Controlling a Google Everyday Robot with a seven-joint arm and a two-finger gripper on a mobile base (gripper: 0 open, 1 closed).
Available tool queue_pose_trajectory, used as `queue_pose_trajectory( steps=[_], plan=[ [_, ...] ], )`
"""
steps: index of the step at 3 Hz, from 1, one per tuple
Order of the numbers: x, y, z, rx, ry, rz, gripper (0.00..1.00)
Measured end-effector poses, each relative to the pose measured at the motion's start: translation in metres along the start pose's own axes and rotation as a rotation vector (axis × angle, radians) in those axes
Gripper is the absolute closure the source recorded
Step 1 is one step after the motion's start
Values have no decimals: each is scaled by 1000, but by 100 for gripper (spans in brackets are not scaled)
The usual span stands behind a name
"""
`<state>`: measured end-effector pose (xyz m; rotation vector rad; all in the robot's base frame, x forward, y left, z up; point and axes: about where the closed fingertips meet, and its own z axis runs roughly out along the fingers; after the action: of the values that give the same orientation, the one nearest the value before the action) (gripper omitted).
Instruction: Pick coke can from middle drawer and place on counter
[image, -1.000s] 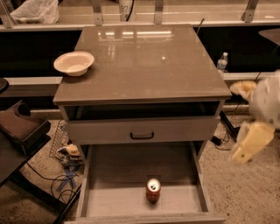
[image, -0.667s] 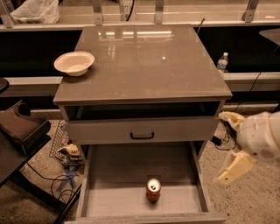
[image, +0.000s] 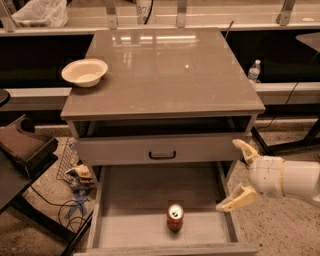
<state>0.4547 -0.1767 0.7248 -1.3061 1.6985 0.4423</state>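
Closest to me is the middle drawer, pulled all the way out. The coke can stands upright on its floor, near the front wall and roughly centred side to side, silver top facing up. Nothing is touching it.

The gripper is off to the right of the can, hanging about over the drawer's right side wall and a bit further back than the can. Its two pale fingers are spread wide apart with nothing between them, so the pincer is open and empty. The white arm comes in from the right edge of the view.

Behind the open tray there's a closed drawer front with a black handle, and a dark gap above it under the top slab.

Then the counter, glossy with light reflections. A white bowl sits at its left edge.

On the floor to the left there's a tangle of cables. Further back on the right a water bottle stands on a lower ledge, and a white plastic bag sits at the far left corner
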Motion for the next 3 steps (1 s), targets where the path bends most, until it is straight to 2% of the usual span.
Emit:
queue_pose_trajectory(
  steps=[1,2,3],
  plan=[
    [6,2,13,-2,-36,-75,0],
    [6,2,13,-2,-36,-75,0],
    [28,-4,32,-38,-35,-40,0]
  ],
)
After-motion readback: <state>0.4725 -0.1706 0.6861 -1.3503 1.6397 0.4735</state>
